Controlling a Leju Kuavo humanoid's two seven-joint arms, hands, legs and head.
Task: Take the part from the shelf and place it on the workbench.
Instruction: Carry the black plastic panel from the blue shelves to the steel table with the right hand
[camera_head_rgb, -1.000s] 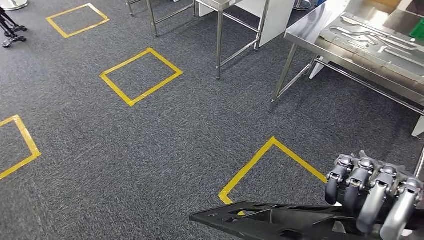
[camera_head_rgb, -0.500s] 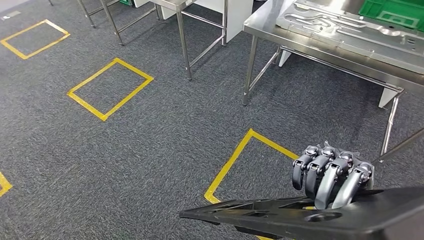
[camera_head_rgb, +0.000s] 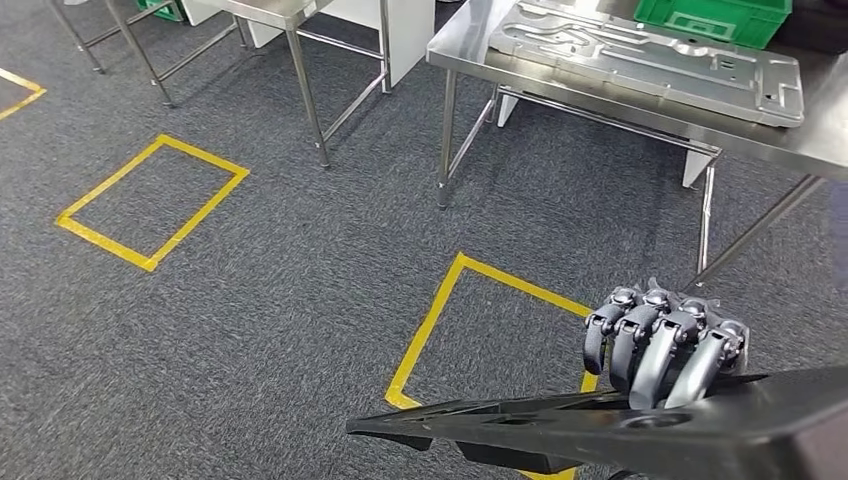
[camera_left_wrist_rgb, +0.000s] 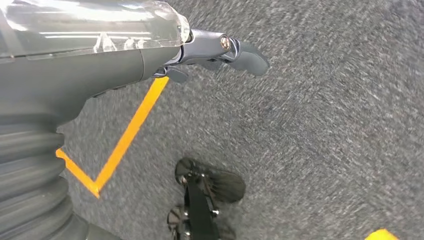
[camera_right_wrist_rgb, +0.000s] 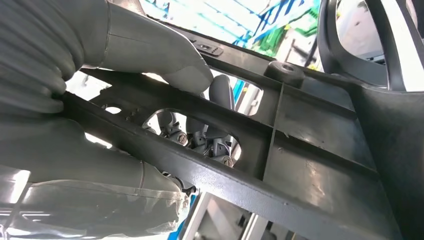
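Right hand (camera_head_rgb: 660, 345) low in head view, fingers curled over, gripping; left hand (camera_left_wrist_rgb: 220, 50) hanging, fingers extended, holding nothing

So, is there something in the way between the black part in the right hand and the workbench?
Nothing visible on the carpet. The right hand holds the black part; only open floor with yellow tape lies before the workbench. A metal panel and a green bin occupy much of its top.

Showing no readable text, labels, brands or numbers anywhere: not on floor, counter, or the held part.
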